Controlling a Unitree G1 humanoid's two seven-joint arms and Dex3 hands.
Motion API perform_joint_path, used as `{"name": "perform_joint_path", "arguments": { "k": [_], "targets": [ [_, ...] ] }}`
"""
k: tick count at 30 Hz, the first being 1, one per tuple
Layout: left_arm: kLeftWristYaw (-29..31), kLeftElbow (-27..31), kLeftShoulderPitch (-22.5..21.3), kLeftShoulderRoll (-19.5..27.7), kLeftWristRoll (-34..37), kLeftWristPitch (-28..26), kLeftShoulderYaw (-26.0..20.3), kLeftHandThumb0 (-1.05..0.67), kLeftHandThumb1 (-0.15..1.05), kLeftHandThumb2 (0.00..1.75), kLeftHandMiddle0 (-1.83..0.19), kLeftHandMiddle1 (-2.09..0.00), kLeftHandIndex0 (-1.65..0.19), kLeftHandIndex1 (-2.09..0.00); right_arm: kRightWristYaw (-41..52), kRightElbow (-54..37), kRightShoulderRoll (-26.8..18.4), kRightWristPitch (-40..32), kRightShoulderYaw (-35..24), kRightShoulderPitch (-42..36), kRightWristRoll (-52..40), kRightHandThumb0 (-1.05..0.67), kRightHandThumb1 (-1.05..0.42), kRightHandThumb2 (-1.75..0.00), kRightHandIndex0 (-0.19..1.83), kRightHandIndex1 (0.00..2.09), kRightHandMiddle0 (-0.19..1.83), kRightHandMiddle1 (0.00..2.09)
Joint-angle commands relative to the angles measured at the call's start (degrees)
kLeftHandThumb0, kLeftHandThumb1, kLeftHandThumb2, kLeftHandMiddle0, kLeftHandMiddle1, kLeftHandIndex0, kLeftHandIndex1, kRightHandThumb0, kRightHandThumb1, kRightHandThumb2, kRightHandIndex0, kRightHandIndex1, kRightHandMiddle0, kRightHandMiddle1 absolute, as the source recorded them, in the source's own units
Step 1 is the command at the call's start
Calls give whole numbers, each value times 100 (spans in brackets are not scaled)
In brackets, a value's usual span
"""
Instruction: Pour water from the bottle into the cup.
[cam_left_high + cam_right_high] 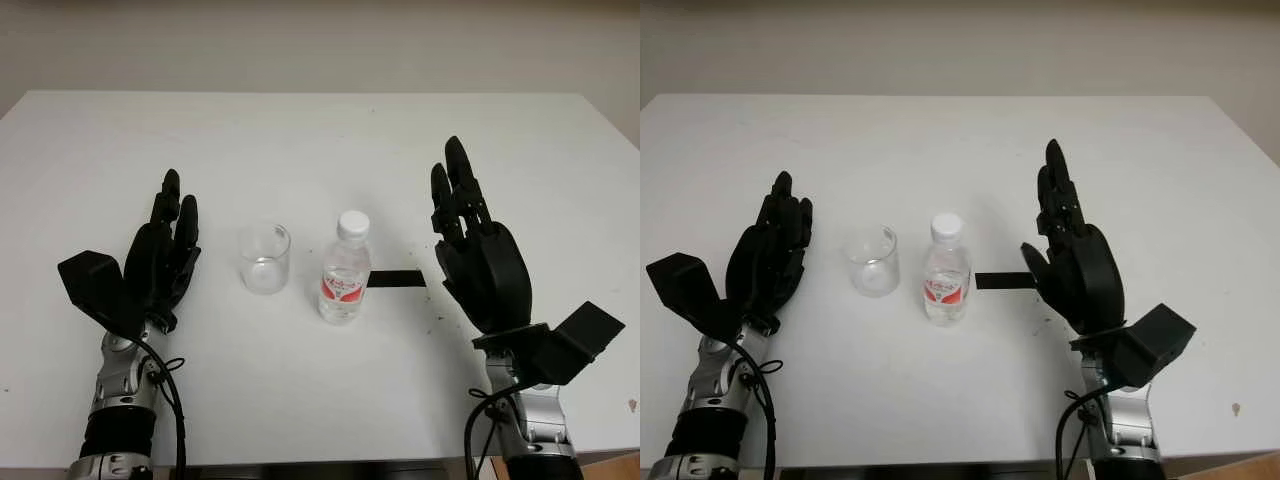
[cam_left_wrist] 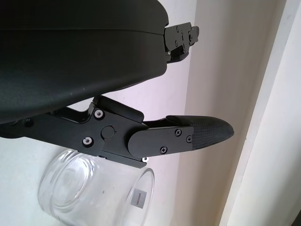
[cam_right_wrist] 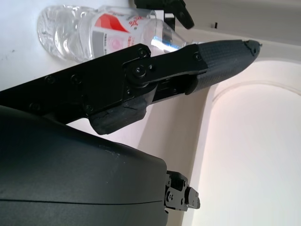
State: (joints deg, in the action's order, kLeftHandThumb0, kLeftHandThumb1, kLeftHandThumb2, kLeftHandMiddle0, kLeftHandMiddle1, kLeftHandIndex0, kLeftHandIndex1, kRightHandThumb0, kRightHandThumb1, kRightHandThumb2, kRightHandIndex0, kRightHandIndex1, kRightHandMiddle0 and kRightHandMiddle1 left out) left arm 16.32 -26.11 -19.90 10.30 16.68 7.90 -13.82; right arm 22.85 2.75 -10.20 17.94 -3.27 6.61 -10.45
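A small clear water bottle [image 1: 344, 272] with a white cap and a red label stands upright near the middle of the white table [image 1: 320, 140]. Just to its left stands an empty clear glass cup [image 1: 265, 258]. My left hand [image 1: 168, 240] is open, a short way left of the cup, holding nothing. My right hand [image 1: 465, 225] is open to the right of the bottle, apart from it. The cup [image 2: 94, 193] lies close by my left hand's fingers [image 2: 197, 134] in the left wrist view. The bottle [image 3: 99, 33] appears beyond my right hand's fingers [image 3: 221, 54] in the right wrist view.
A short black strip [image 1: 395, 278] lies on the table between the bottle and my right hand. A pale wall [image 1: 320, 40] runs behind the table's far edge. Bare table stretches beyond both hands.
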Motion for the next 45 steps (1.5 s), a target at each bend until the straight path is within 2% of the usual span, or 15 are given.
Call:
{"name": "perform_joint_path", "arguments": {
  "k": [1,8,16,28,33,45],
  "targets": [
    [18,13,-121,-4,-11,17,14,-74,105,49,16,-5,17,-5,-9,-180,-65,-190,99,-81,77,-105,-103,-10,-19,0,-19,0],
    [-34,28,-107,-23,-47,41,20,-75,105,48,16,-6,17,-5,-56,290,180,-479,385,116,140,-105,-100,-6,-19,0,-19,0],
    [-58,40,-112,-62,-61,52,23,-75,105,49,16,-5,17,-5,-71,1233,409,-273,701,463,470,-105,-95,-4,-19,0,-19,0],
    [-35,10,-108,-136,-11,78,-1,-73,105,50,16,-5,18,-5,289,1191,238,-348,957,582,721,-101,-89,-4,-19,0,-19,0],
    [-24,-43,-120,-164,-6,138,-26,-72,105,49,16,-5,18,-5,260,1136,150,-293,1054,587,958,-105,-91,-5,-19,0,-19,0],
    [-29,-64,-129,-230,-9,183,-28,-72,105,47,16,-6,17,-5,235,1190,283,-121,1020,593,783,-100,-87,-5,-19,0,-19,0]
  ]
}}
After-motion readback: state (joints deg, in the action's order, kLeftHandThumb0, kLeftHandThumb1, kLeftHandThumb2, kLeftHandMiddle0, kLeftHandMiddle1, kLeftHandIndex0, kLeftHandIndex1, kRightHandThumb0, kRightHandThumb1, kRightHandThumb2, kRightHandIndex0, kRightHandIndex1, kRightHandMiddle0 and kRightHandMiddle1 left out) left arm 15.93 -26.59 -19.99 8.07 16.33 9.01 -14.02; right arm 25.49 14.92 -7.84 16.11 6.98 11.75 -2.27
